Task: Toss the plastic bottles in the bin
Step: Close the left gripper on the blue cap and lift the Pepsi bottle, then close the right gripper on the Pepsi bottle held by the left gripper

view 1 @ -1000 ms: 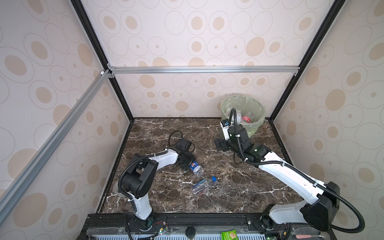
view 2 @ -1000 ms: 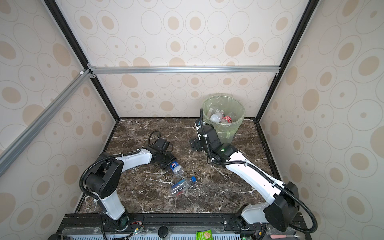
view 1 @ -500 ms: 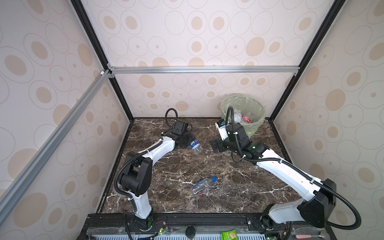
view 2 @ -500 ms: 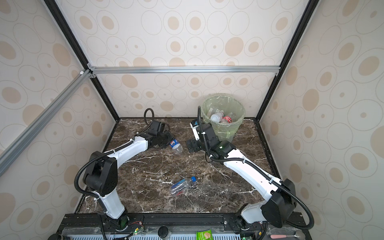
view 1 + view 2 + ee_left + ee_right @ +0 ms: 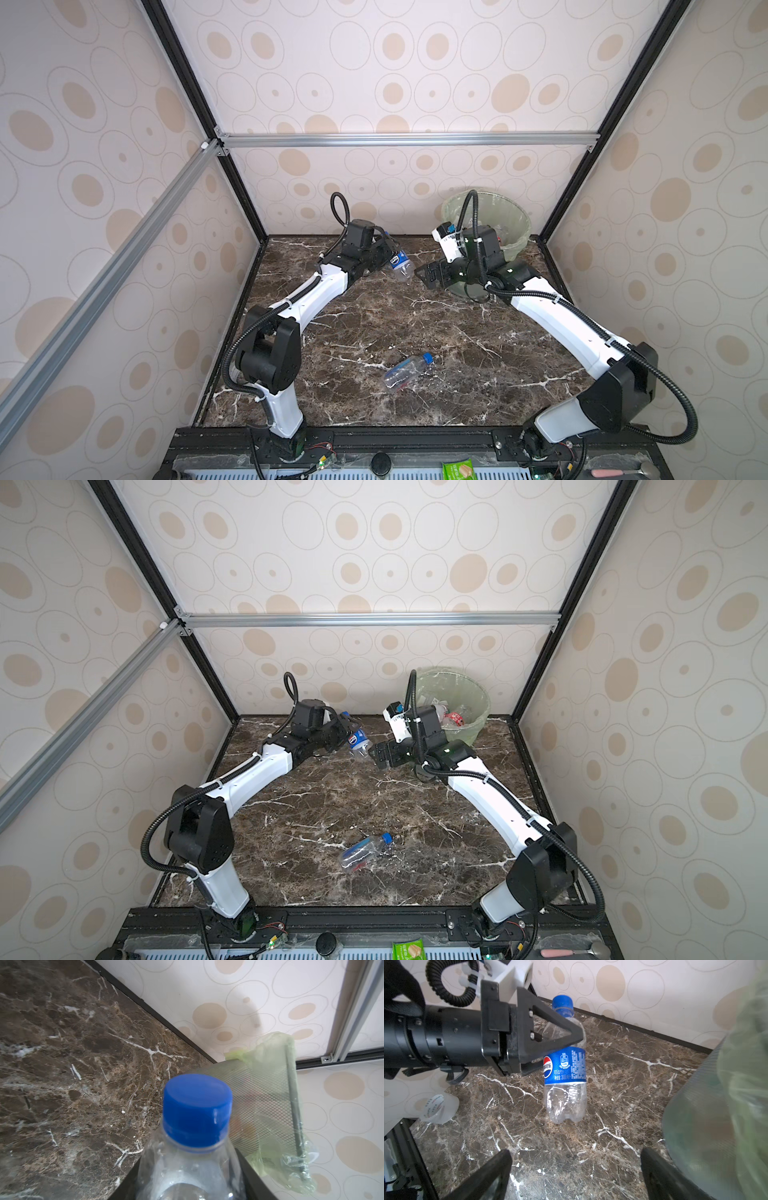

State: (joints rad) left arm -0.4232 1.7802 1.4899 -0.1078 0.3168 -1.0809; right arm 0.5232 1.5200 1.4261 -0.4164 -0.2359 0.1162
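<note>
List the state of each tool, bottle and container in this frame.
Left tool, shut on the Pepsi bottle.
Pepsi bottle, capped, gripped near its shoulder, not in the bin.
Right tool, open, empty.
Second bottle, capped, lying on its side, untouched.
Bin, upright, lined, holding bottles.

A clear tape roll (image 5: 438,1108) lies on the marble tabletop (image 5: 415,324).

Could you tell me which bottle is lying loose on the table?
The clear bottle lying near the front; the blue-labelled bottle is gripped by the left gripper.
</note>
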